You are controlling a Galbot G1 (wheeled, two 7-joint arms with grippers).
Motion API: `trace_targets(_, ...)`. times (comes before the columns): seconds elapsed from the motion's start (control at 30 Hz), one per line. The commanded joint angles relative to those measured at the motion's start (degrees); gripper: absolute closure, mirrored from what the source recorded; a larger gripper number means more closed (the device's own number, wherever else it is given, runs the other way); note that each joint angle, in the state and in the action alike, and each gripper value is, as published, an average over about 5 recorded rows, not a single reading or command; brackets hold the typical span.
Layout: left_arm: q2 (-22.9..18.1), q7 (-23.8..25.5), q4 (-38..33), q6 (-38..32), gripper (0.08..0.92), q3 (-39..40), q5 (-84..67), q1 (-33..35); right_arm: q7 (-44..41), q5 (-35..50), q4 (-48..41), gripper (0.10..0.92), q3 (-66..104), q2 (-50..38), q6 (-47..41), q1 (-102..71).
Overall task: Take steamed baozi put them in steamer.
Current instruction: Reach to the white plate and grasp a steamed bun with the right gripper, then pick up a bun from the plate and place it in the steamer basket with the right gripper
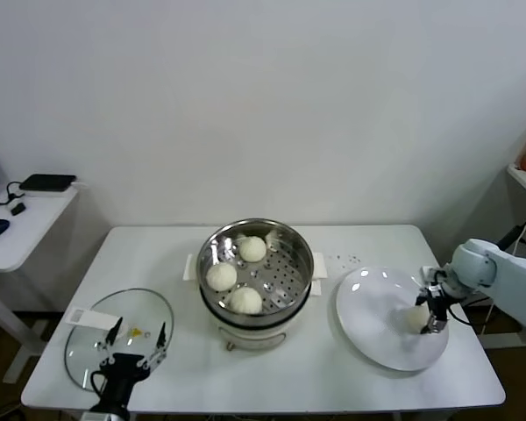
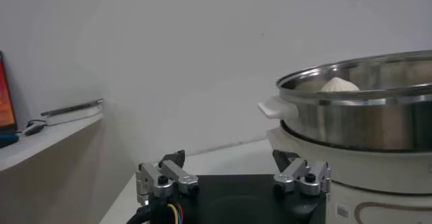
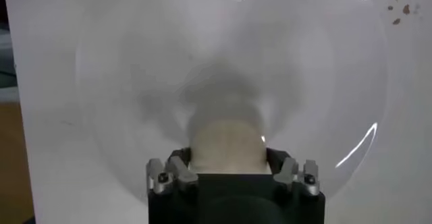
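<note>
Three baozi (image 1: 238, 275) sit inside the steamer (image 1: 256, 274) at the centre of the head view, resting on its perforated tray: one toward the back, one on the left side, one at the front. A fourth baozi (image 1: 418, 317) lies on the white plate (image 1: 377, 338) at the right of the frame, near the plate's right edge, and the right gripper (image 1: 431, 313) is down on it, fingers either side of the bun.

From the head view alone whether the bun is held yet is hard to judge. The right wrist view settles it: the bun (image 3: 225, 144) sits between the two fingers (image 3: 177, 168) of the right gripper (image 3: 227, 161), neither finger yet pressed to the dough, with the plate's (image 3: 121, 57) glossy surface spread out behind it.

The left gripper (image 1: 133, 340) sits at the lower left of the head view, over the near edge of the glass lid (image 1: 86, 346) that lies flat on the white table (image 1: 158, 246), its fingers spread wide and holding nothing. The left wrist view shows those fingers (image 2: 172, 173) well apart, and gives something the head view cannot: a side-on look at the steamer (image 2: 364, 117), its shiny wall rising from the white base, a white side handle (image 2: 275, 108) sticking out, and the top of one bun (image 2: 339, 84) just peeking above the rim.

A side desk (image 1: 17, 232) stands at the far left of the head view.
</note>
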Motion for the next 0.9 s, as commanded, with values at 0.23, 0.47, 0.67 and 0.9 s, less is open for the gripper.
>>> trace_targets(0.23,0.0,-0.1,0.2,-0.1,0.177,0.0,-0.1,0.1,0.0,2.1,0.9,0.355,-0.8,-0.7,-0.3,1.8)
trace_targets(0.47,0.2,-0.1,0.3,0.2,0.177,0.1,-0.2,-0.4,0.4,14.3,5.4,0.355,-11.8,-1.2,-2.6,17.2)
trace_targets(0.67,0.3,0.0,0.3,0.3,0.177,0.9,0.1,-0.9,1.0,27.8,8.6,0.355,-25.7,3.4,-3.9,37.4)
trace_targets(0.9,0.7,0.0,0.4,0.2,0.177,1.5,0.3,-0.8,2.3,43.5,9.0,0.355,-33.6,12.9,-5.2,50.6)
